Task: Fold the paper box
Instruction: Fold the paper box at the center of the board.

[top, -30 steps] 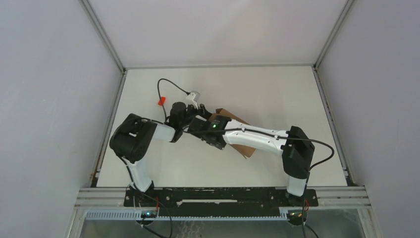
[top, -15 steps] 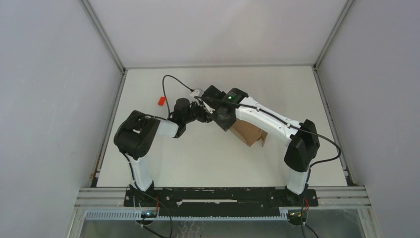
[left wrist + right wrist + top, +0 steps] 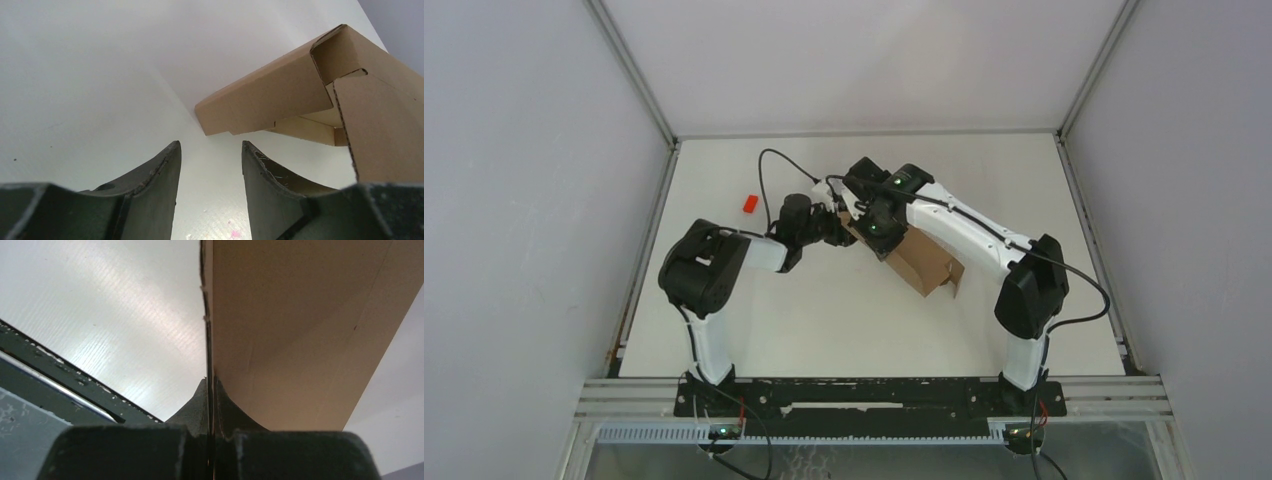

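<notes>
Top external shows our paper box [image 3: 929,265] mid-table, its long axis running diagonally away from our half-open, empty left gripper [image 3: 210,149], while our right gripper [image 3: 210,384] pinches its nearest thin panel

A robot lab cell, my white table [image 3: 824,330] boxed in by plain grey panels [image 3: 514,200] on three sides, aluminium rails [image 3: 1114,398] and a slotted cable duct [image 3: 854,434] along its near edge.
</notes>
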`<state>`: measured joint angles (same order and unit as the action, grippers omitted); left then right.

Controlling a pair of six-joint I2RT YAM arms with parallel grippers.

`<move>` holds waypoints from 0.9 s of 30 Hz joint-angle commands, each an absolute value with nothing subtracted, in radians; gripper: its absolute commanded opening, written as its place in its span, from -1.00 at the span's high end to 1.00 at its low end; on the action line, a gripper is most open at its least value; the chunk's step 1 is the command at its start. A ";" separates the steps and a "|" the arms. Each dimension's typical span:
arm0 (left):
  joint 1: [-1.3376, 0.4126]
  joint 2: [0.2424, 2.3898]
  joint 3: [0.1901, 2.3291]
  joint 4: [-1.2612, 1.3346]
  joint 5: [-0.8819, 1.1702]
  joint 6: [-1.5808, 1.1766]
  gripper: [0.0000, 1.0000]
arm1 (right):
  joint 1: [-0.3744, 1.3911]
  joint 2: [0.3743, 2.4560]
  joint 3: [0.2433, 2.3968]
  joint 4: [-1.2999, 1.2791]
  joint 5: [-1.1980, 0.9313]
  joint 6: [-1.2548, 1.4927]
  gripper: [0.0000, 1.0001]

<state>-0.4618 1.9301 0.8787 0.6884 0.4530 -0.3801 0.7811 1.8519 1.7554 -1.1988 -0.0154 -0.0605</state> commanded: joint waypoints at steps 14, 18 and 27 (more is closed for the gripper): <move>-0.409 1.864 0.926 0.659 0.513 -0.340 -0.06 | 0.669 1.795 1.801 -1.204 -0.274 -0.039 1.00; -0.396 1.830 0.917 0.633 0.512 -0.330 -0.06 | 0.646 1.814 1.826 -1.218 -0.312 -0.030 1.00; -0.320 1.641 0.832 0.568 0.499 -0.368 -0.06 | 0.564 1.706 1.822 -1.197 -0.553 0.013 1.00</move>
